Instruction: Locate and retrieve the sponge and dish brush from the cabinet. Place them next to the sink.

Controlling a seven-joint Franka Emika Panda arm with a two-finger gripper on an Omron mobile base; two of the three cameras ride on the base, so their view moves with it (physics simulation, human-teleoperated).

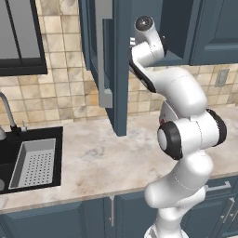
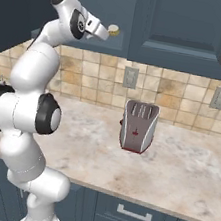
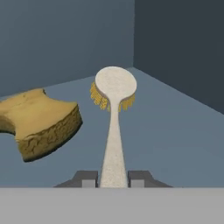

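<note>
Hand view looks into the open cabinet (image 1: 120, 65), and there the hand (image 3: 113, 180) is clenched on the dish brush (image 3: 113, 113), its two tips pressed against either side of the pale handle. The brush head points deeper into the cabinet, and the sponge (image 3: 39, 122) lies on the cabinet floor just beside it, apart from the handle and untouched. So the door is open and one thing is gripped, but by my reckoning nothing has left the cabinet yet. Both things have still to be carried down to the table (image 1: 102, 162) and laid next to the sink (image 1: 28, 160), which sits well to the left of the cabinet. I count one brush, one sponge, one sink, and one toaster (image 2: 138, 126) on the table further right.
</note>
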